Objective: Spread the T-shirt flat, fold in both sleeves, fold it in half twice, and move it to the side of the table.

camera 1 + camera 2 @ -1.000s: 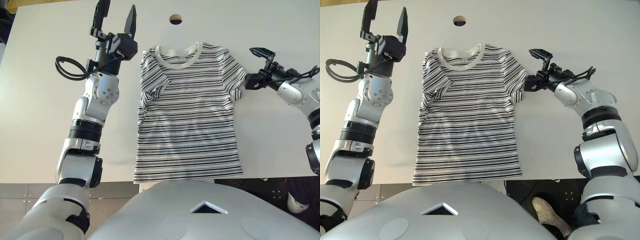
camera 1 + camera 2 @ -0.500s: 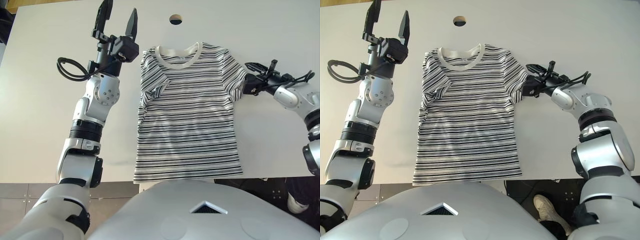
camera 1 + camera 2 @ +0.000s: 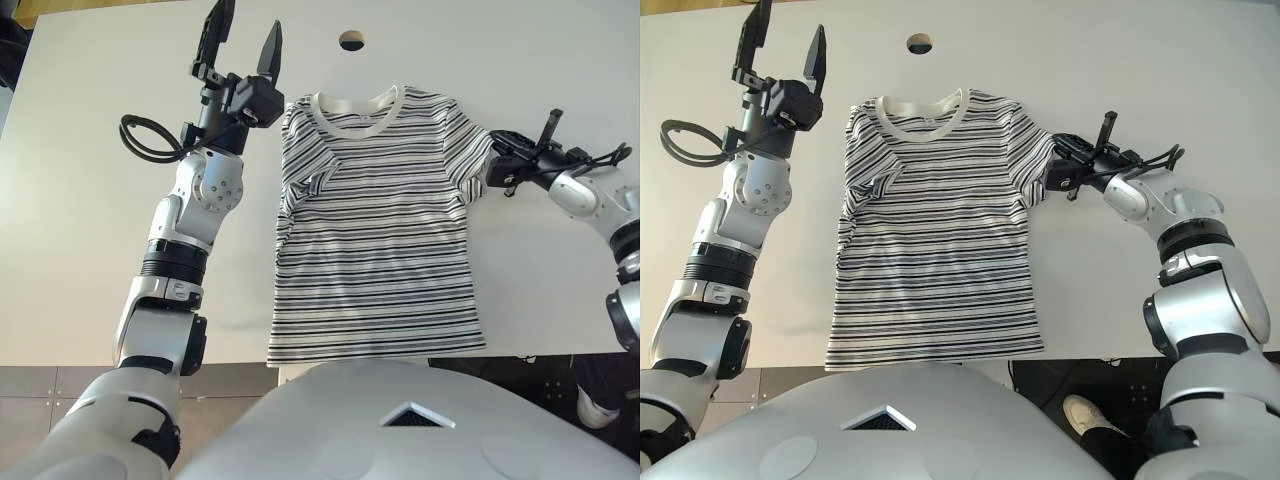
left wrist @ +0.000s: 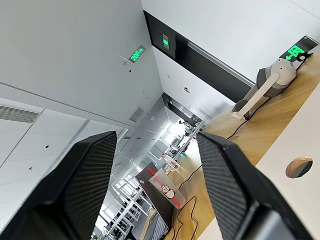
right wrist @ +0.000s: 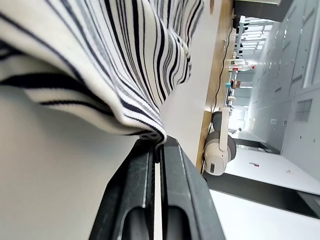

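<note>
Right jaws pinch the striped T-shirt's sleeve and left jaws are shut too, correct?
No: the left gripper has its jaws wide open, as the left wrist view shows. The right gripper does pinch the black-and-white striped T-shirt by its sleeve.

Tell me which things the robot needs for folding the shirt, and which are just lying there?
For the job:
T-shirt, lying flat on the table
right gripper, shut on the shirt's sleeve
left gripper, open, up beside the other shoulder

Just there:
round hole in the table, beyond the collar
</note>
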Motion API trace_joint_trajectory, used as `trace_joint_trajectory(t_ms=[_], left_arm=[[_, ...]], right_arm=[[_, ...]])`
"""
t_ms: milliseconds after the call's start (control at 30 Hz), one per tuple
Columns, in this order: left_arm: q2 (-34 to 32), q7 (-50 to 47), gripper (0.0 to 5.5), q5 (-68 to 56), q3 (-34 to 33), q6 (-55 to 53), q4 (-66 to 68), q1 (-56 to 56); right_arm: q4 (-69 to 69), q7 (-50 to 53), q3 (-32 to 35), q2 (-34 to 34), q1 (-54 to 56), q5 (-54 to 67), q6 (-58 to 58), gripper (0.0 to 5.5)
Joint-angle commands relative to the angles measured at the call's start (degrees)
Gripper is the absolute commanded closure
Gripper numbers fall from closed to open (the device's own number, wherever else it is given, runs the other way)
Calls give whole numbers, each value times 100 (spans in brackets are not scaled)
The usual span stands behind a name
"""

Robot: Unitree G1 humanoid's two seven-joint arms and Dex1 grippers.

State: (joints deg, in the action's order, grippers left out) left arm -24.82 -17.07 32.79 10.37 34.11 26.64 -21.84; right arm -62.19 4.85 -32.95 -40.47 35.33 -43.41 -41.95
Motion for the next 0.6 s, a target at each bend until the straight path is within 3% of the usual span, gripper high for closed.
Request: trace_joint_trajectory(t_ms=[33,233,600], left_arm=[[-13,-18,253,17,-6,-7,26,24],[-41,-46,253,16,-29,8,103,1],[23,-23,253,18,20,-14,114,56]], right_arm=[[253,-70,454,-2,-342,647,-461,538],[827,-220,920,70,-451,1164,-679,538],[2034,-867,806,274,-794,948,-520,538]])
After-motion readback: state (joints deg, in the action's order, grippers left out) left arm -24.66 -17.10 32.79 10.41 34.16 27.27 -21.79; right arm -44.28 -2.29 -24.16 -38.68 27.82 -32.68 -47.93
